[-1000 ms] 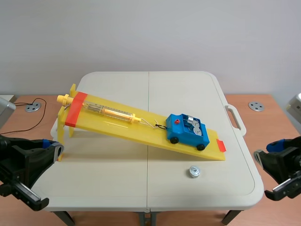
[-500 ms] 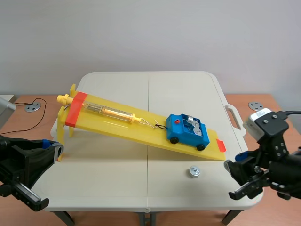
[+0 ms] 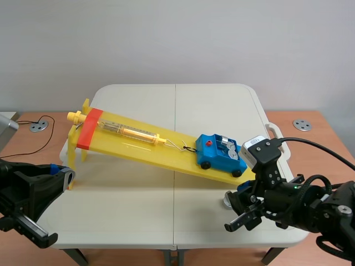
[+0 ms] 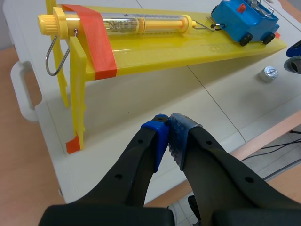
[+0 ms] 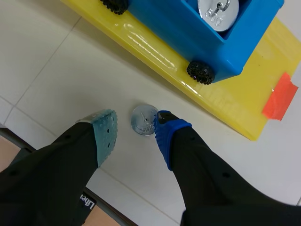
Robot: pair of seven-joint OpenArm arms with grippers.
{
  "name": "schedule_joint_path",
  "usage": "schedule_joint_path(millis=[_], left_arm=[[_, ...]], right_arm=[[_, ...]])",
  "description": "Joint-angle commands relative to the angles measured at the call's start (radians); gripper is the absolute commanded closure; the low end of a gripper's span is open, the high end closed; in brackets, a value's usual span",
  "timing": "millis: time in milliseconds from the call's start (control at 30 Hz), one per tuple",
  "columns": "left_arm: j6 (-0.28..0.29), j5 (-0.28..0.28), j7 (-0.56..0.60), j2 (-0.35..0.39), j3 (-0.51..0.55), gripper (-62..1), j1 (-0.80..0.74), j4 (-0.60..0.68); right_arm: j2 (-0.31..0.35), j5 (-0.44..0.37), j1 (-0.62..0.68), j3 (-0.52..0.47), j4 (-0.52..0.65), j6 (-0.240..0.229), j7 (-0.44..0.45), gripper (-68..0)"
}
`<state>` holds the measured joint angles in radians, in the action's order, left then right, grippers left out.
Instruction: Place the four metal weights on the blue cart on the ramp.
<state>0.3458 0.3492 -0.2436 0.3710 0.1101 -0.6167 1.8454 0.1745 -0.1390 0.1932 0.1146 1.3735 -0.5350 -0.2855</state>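
Note:
The blue cart (image 3: 219, 153) stands low on the yellow ramp (image 3: 138, 145), with metal weights (image 3: 227, 148) in its bed. One loose metal weight (image 3: 227, 200) lies on the table just below the ramp's lower end. My right gripper (image 3: 237, 207) is right over it. In the right wrist view the gripper (image 5: 136, 126) is open, and the weight (image 5: 144, 119) shows between its fingertips, on the table beyond them. A weight (image 5: 217, 11) shows in the cart (image 5: 178, 28). My left gripper (image 4: 169, 134) is shut on nothing, short of the ramp's raised end.
A spring scale tube (image 3: 130, 132) lies along the ramp, hooked to the cart's front. Orange tape (image 5: 281, 96) marks the ramp's lower end. The ramp's legs (image 4: 75, 108) stand ahead of the left gripper. The table's front edge is close behind the right gripper.
The right arm has come in from the right edge toward the loose weight and is now above it. The left arm and the cart have not moved.

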Motion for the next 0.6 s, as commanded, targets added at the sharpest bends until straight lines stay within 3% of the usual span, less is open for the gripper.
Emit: schedule_joint_path(millis=[0, 567], left_arm=[[0.043, 0.077, 0.089, -0.008, 0.012, -2.9, 0.019, 0.068], [0.043, 0.077, 0.089, -0.008, 0.012, -2.9, 0.019, 0.068]], right_arm=[[0.027, -0.017, -0.069, -0.011, 0.072, 0.027, 0.151, -20.9], [-0.004, 0.063, -0.143, 0.103, -0.058, 0.107, 0.192, -20.9]])
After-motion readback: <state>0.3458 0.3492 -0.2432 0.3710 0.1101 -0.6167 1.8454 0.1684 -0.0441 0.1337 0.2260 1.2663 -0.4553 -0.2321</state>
